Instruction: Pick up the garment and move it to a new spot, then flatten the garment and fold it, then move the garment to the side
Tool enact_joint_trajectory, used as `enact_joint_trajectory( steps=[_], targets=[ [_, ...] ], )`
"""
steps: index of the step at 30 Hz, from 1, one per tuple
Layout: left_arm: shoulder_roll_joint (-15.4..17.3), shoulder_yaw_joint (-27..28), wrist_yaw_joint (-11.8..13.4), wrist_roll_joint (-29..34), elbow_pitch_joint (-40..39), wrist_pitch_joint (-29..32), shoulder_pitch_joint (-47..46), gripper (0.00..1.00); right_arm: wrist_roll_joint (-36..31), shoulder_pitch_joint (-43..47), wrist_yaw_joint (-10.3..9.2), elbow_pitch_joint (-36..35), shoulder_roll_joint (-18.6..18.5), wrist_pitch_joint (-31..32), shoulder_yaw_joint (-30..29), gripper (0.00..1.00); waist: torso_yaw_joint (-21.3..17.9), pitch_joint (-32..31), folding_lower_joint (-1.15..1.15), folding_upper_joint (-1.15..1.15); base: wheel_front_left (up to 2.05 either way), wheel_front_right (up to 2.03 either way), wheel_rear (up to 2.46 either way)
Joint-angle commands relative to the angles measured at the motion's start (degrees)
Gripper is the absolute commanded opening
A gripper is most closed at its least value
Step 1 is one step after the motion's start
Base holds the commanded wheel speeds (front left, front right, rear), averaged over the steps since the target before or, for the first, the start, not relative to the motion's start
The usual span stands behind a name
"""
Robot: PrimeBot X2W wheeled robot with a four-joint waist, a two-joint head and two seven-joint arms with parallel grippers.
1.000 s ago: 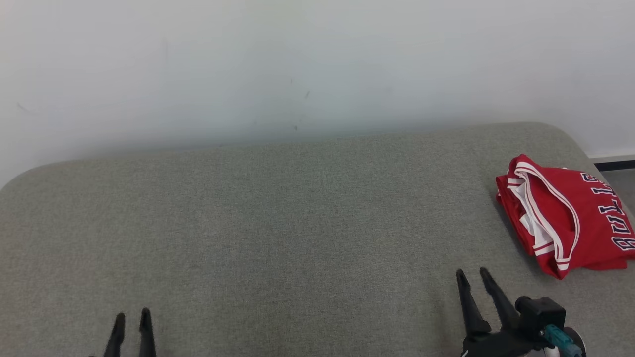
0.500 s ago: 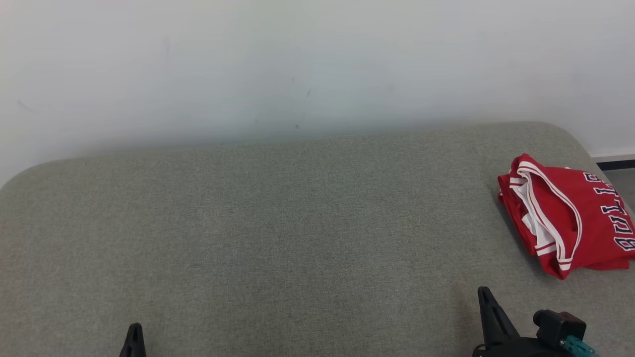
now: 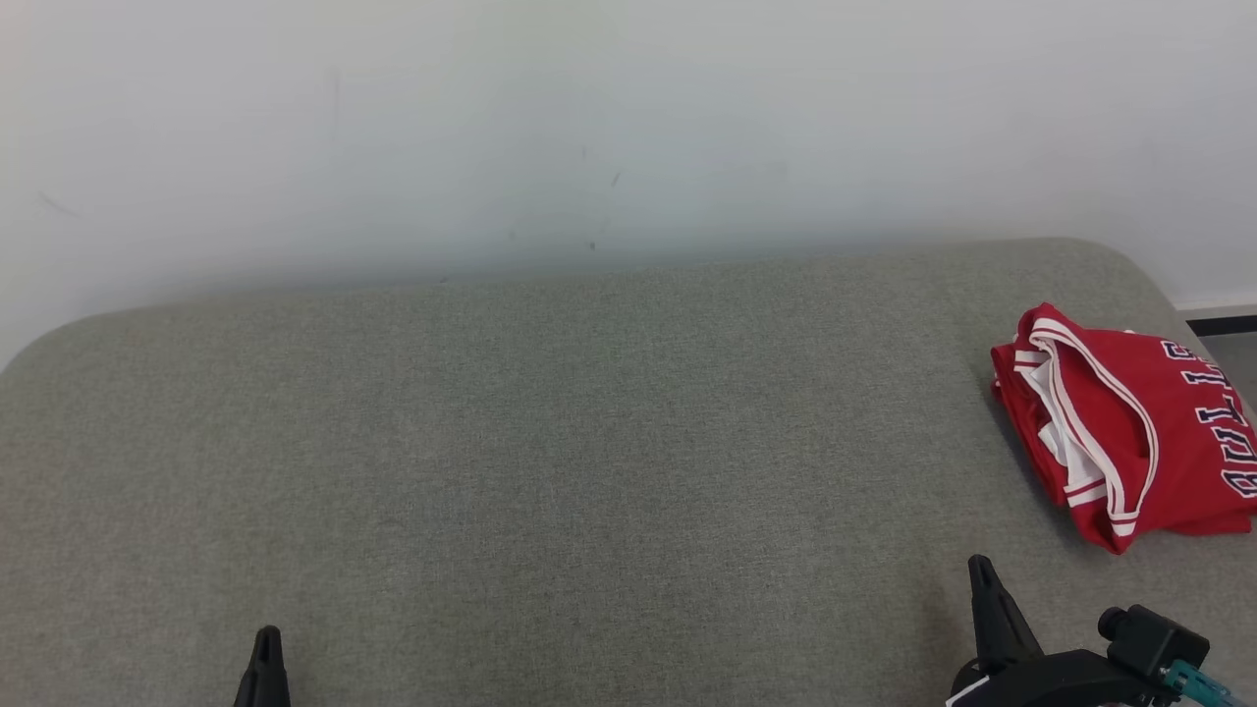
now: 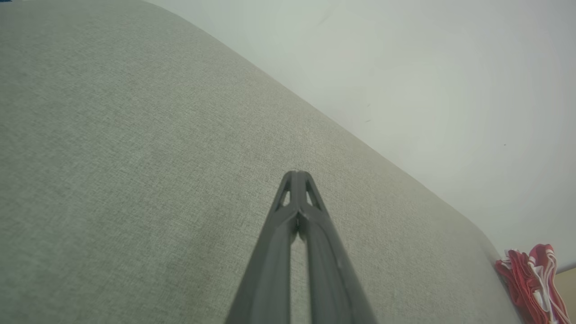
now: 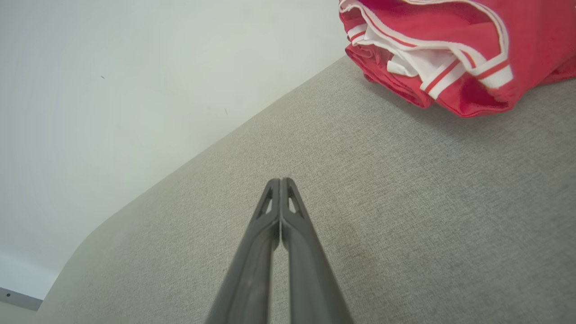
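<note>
Grey fabric-covered tabletop (image 3: 589,442) with rounded far corners. Nearest, at the bottom edge of the head view, the left gripper (image 3: 266,636) is at lower left, fingers pressed together, holding nothing. The right gripper (image 3: 980,568) is at lower right, also clenched on nothing, with a black wrist block and teal connector (image 3: 1193,678) beside it. In both wrist views the fingers meet at the tips above the fabric. Farther out on the right is the red garment (image 3: 1139,432), folded into a bundle with white-and-red trim and dark lettering. It lies on the tabletop near the right edge, apart from the right gripper. Behind is a white wall (image 3: 589,128) with faint marks.
</note>
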Motion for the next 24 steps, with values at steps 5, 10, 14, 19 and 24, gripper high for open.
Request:
enact_joint_trajectory(
  steps=[5,10,14,19,24],
  targets=[
    [0.4,0.1,-0.5,-6.1,-0.7,1.4,-2.2,0.0,6.0,-1.4,-0.03,-1.9,0.2,1.4,-1.1,0.0,0.1,0.1,0.0,0.0,0.0,0.0,0.0],
    [0.4,0.1,-0.7,-10.1,-0.7,2.5,-2.8,0.0,10.0,-1.4,-0.04,-2.6,0.3,2.4,-1.7,0.0,0.2,0.3,0.0,0.0,0.0,0.0,0.0],
    [0.4,0.1,-0.8,-12.3,-0.6,3.1,-3.1,0.0,12.2,-1.4,-0.04,-2.9,0.3,3.0,-2.0,0.0,0.3,0.3,0.0,0.0,0.0,0.0,0.0],
    [0.5,0.1,-1.0,-16.0,-0.5,4.1,-3.6,0.0,15.8,-1.5,-0.05,-3.5,0.4,3.9,-2.6,0.0,0.4,0.5,0.0,0.0,0.0,0.0,0.0],
    [0.5,0.1,-1.1,-19.5,-0.5,5.0,-4.1,0.0,19.3,-1.5,-0.05,-4.1,0.5,4.8,-3.1,0.0,0.5,0.6,0.0,0.0,0.0,0.0,0.0]
  ],
)
